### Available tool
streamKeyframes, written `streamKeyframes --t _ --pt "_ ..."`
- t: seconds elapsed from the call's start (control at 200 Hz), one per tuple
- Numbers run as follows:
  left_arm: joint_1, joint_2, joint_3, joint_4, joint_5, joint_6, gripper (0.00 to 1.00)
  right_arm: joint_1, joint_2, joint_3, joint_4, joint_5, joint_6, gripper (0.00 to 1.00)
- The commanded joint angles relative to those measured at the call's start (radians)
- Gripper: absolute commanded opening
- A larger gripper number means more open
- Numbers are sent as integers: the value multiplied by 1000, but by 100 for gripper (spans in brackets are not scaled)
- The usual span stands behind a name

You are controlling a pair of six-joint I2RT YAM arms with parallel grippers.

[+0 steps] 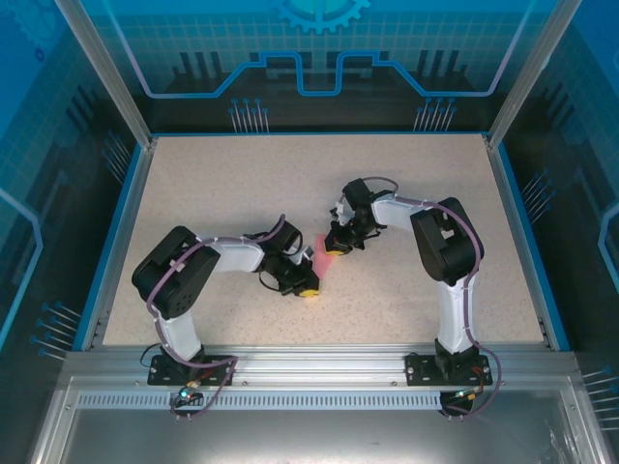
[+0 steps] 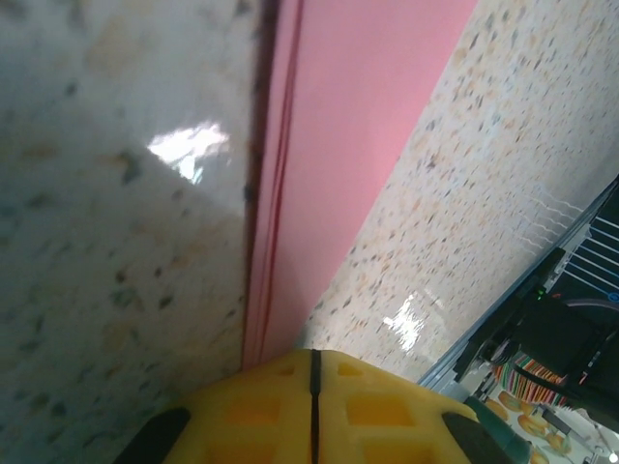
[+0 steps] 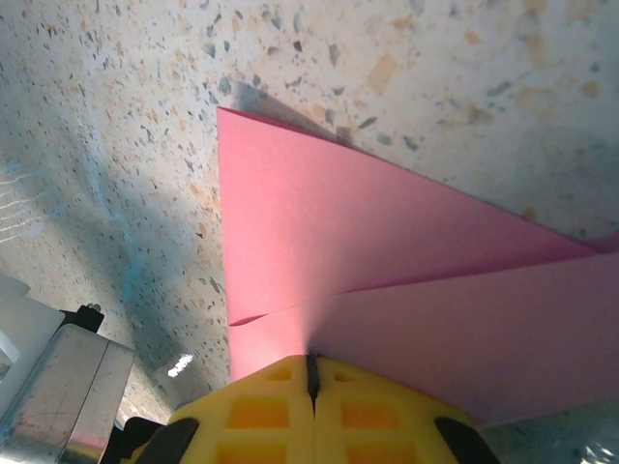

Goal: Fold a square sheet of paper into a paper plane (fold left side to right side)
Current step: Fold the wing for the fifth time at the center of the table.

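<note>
One paper plane (image 1: 325,261), part-folded, is noted flat on the table (image 1: 213,193).
- **Left gripper** (image 2: 314,375): clenched, with nothing seen pinched. It is set at the plane's near end.
- **Long axis:** it runs straight away from that end toward the right gripper (image 3: 311,379).
- **Right gripper:** likewise clenched and empty, its tips over the plane's far end.
- **Nearer arm:** neither is judged nearer.
- **Count:** one plane, two grippers.

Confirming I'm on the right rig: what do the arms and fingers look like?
The left arm and right arm have bulky black joint housings joined by white links, with lilac cables running outside. The left fingers and right fingers are yellow blocks with square recesses.
</note>
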Motion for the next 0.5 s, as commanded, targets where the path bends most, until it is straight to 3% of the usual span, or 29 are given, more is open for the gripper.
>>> streamKeyframes --t 0.0,0.275,0.495 --pt "-7 -31 -63 -114 7 16 8 -10 48 -5 -51 123 -11 3" --pt "10 -175 -96 -100 0 15 8 -10 -7 3 3 94 -13 5" --pt "56 -345 -71 -98 -167 29 18 -8 -181 -22 15 213 -14 31"
